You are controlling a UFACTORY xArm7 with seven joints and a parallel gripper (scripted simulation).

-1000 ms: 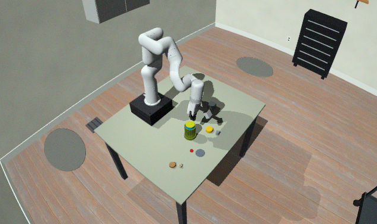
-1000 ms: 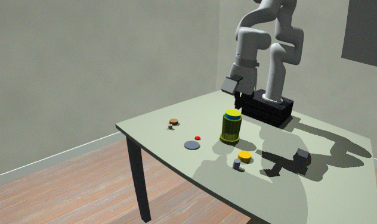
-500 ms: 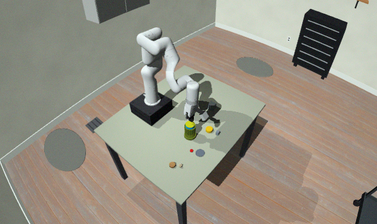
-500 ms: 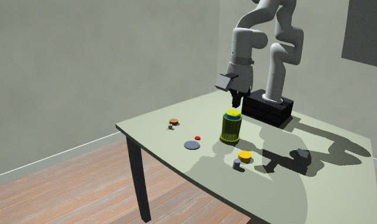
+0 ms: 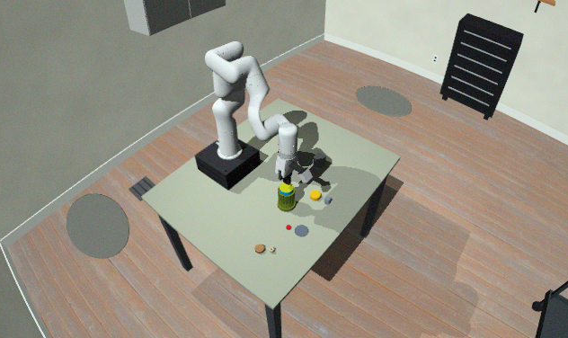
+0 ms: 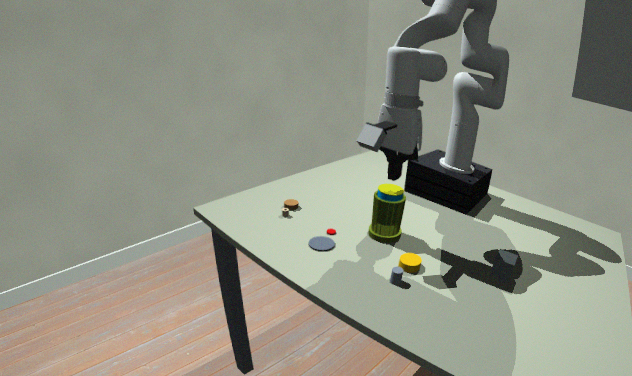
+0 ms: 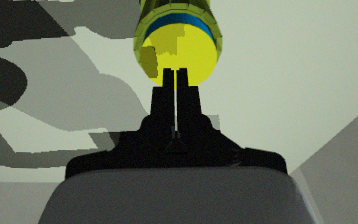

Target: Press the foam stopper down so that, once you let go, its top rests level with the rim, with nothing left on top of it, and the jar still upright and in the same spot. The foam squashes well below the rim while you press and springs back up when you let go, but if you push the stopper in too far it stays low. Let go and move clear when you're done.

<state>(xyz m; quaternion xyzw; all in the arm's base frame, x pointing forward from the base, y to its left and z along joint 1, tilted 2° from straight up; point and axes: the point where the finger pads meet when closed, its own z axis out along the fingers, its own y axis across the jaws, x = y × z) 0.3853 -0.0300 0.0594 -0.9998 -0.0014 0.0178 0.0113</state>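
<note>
An olive-green ribbed jar stands upright near the middle of the table; it also shows in the exterior view. A yellow foam stopper with a blue band below it sticks up above the jar's rim; the wrist view shows it from above. My gripper is shut and empty, pointing down. It hangs a little above the stopper, toward the arm's base, and appears apart from it. In the wrist view its fingertips lie over the stopper's near edge. It also shows in the top view.
A yellow disc and a small grey cylinder lie right of the jar. A red button, a grey disc, a brown disc and a small ring lie to its left. The arm's black base stands behind.
</note>
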